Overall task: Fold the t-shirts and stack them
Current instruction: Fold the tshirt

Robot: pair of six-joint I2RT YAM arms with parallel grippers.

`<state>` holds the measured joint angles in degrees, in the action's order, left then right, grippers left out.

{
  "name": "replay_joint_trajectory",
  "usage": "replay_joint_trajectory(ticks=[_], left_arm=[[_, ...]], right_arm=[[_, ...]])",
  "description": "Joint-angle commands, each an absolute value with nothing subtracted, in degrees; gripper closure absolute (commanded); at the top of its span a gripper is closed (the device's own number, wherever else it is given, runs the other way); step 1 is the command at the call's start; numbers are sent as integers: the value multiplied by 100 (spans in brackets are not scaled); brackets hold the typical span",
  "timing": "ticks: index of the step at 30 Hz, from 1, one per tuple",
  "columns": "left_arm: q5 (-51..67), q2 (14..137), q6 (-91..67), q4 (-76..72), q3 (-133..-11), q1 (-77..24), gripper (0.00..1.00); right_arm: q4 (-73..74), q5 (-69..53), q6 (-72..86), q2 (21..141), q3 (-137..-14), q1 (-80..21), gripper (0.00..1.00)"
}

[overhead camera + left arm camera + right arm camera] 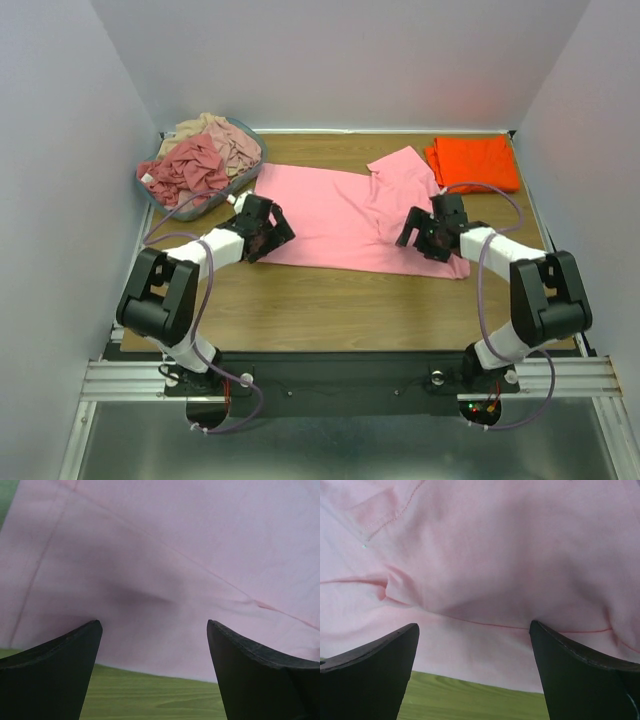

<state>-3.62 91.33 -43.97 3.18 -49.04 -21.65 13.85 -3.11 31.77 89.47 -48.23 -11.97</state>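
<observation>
A light pink t-shirt [340,215] lies spread flat across the middle of the table. My left gripper [274,232] is open at the shirt's near left edge; in the left wrist view the pink t-shirt [165,565] fills the space beyond the open fingers [60,665]. My right gripper [415,236] is open at the shirt's near right part; in the right wrist view the pink t-shirt [485,565] lies just ahead of its fingers [580,675]. A folded bright orange t-shirt [472,162] lies at the back right. Dusty rose [188,170] and beige [225,138] shirts are heaped in the basket.
The grey-blue oval basket [252,172] stands at the back left corner. White walls close in the table on three sides. Bare wood table [330,310] lies between the shirt and the arm bases.
</observation>
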Motion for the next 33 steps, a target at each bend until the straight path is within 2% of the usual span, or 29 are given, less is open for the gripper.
replay_joint_trajectory(ticks=[1,5,10,16,21,25,29,33], left_arm=[[-545,8605,-4561,606,-3967,-2144,2],[-316,7903,-4842,676,-3166,-2258,2],[-141,6263,-5632,852,-2357,-2575,2],[-632,5029,-6081,2203,-2364,-2654,2],[-484,4291,-5986,2452,-2452,-2663,2],[-878,4341,-5556,2557,-3345,-2663,1],[-1414,5061,-4967,2506,-4364,-2663,1],[-2063,6507,-4500,2285,-5368,-2654,2]], right_arm=[[1775,-114,3252,8404,-4150,-1169,1],[2038,-176,3173,7666,-3579,-1160,1],[2302,-35,3234,7121,-3235,-1169,1],[2373,-352,3357,6689,-3129,-1160,0],[2548,-334,3340,6548,-3278,-1160,0],[2619,-430,3129,6486,-3743,-1160,0],[2619,-108,3041,6565,-4437,-1160,0],[2610,421,3059,6960,-5263,-1160,0]])
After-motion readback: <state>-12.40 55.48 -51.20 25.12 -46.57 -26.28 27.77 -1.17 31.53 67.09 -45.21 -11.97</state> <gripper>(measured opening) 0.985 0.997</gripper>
